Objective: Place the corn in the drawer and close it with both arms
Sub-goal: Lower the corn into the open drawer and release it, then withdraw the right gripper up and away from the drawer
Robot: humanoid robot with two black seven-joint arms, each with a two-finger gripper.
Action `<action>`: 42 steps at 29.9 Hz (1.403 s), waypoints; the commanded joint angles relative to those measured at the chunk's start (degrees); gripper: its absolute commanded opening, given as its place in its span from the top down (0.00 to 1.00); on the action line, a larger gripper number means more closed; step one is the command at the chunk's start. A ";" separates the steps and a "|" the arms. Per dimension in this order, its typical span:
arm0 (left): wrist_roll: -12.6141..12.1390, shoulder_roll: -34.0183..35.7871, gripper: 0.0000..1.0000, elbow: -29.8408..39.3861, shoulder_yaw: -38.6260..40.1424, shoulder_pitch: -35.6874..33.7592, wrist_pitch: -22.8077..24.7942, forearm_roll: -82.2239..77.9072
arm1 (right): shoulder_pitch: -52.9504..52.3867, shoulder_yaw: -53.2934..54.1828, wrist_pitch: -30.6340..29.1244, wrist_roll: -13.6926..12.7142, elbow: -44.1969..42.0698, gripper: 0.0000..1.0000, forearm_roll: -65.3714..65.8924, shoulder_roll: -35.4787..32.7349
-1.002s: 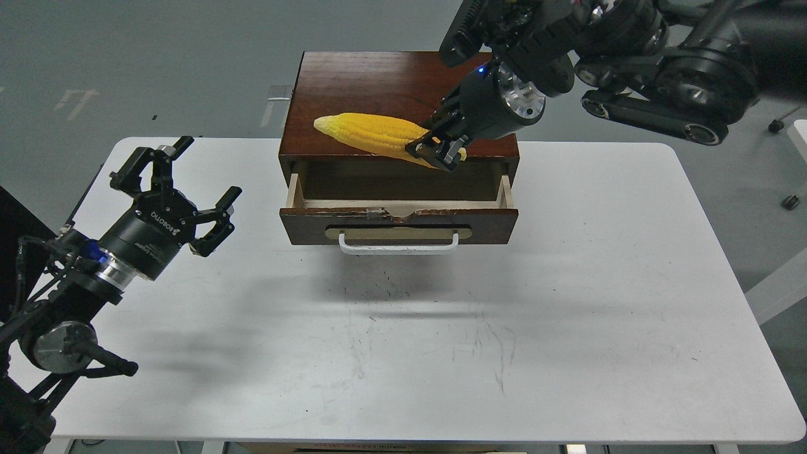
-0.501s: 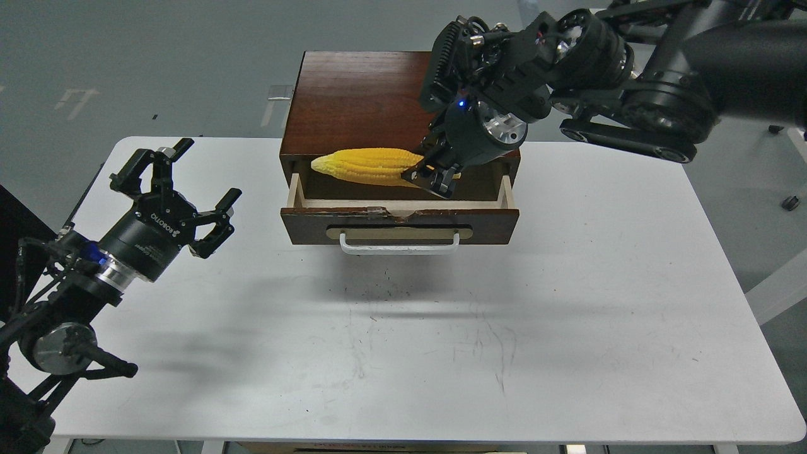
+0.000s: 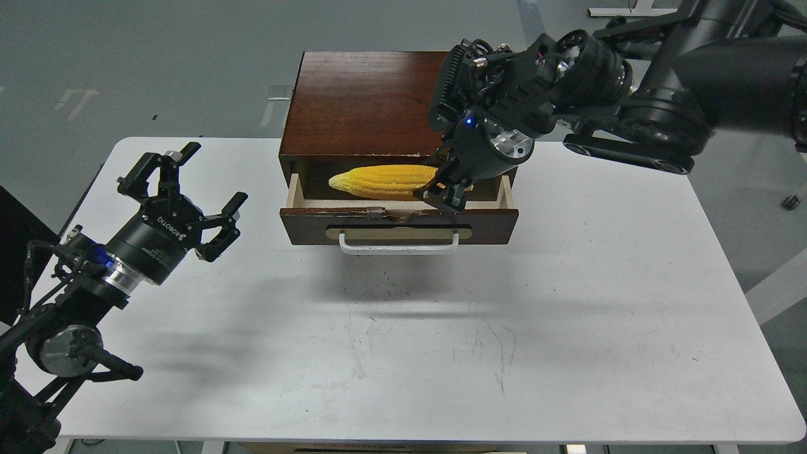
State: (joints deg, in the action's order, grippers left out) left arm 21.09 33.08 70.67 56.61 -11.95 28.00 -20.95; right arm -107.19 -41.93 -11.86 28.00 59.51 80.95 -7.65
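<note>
The yellow corn [image 3: 381, 181] lies lengthwise inside the open drawer [image 3: 398, 225] of the dark reddish-brown cabinet [image 3: 362, 104], its tapered tip pointing left. My right gripper [image 3: 449, 191] reaches down from the upper right into the drawer's right part and is letting go of the corn's thick end. My left gripper [image 3: 189, 189] is open and empty, held above the table to the left of the cabinet. The drawer's white bar handle [image 3: 398, 243] faces me.
The cabinet stands at the back middle of a white table [image 3: 403, 340]. My right arm's bulky wrist [image 3: 504, 94] hangs over the cabinet's right top. Grey floor lies beyond the table's far edge.
My right gripper has carried the corn from above the cabinet top forward and down into the open drawer. My left gripper has shifted slightly to the right.
</note>
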 commanded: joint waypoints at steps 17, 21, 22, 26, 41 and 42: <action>0.00 0.14 0.00 -0.01 0.08 0.00 0.00 -0.06 | -1.44 2.37 1.32 0.00 1.75 0.15 -2.11 -3.95; 0.00 0.23 0.00 -0.01 0.00 -0.09 0.00 -0.06 | -2.06 6.23 1.23 0.00 2.97 0.08 -10.08 -11.14; 0.00 0.14 0.00 -0.01 0.00 -0.09 0.00 -0.06 | -2.06 6.77 1.31 0.00 3.24 0.07 -11.85 -12.29; 0.09 0.05 0.00 -0.10 -0.18 -0.09 0.00 -0.06 | -0.14 9.40 1.23 0.00 4.73 0.06 -24.65 -20.89; 0.35 0.14 0.00 -1.33 -0.18 -0.09 0.00 0.03 | 46.23 47.87 1.49 0.00 6.85 0.05 -54.65 -39.37; 0.44 0.14 0.00 -1.33 -0.09 -0.09 0.00 0.12 | 48.11 49.30 1.49 0.00 6.85 0.05 -55.80 -39.37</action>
State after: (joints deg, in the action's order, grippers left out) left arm 21.41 33.29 69.35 56.33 -12.12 28.00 -21.01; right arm -68.19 -0.39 -10.32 27.99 66.67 29.43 -46.81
